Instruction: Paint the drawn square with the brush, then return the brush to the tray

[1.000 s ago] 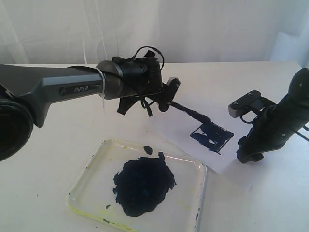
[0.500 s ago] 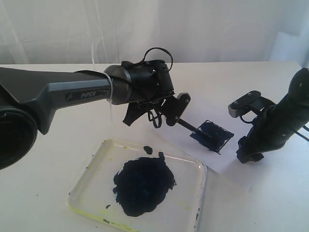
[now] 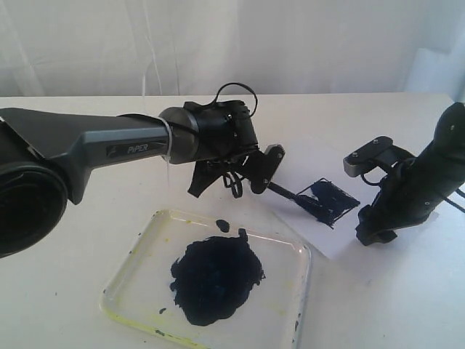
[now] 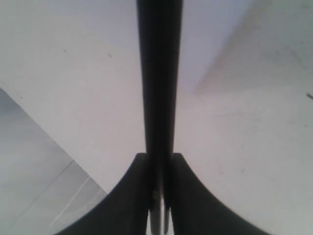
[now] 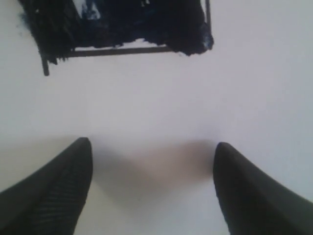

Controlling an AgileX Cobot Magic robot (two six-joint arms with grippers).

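Brush (image 3: 290, 194) tip on drawn square (image 3: 330, 200) (mostly painted); tray (image 3: 127, 265) near paper (image 3: 312, 229).

The tray (image 3: 134, 280) sits lower centre of the exterior view. To its upper right, the paper sheet (image 3: 320, 238) carries the drawn square (image 3: 332, 199), with the brush (image 3: 285, 193) reaching its left edge.

One mark you can read, white "PiPER" lettering (image 3: 140, 148), printed on the grey forearm link of the left arm (image 3: 80, 142), running slantwise along that link in your exterior view, small and slightly soft but legible, both wrist views give you nothing readable.
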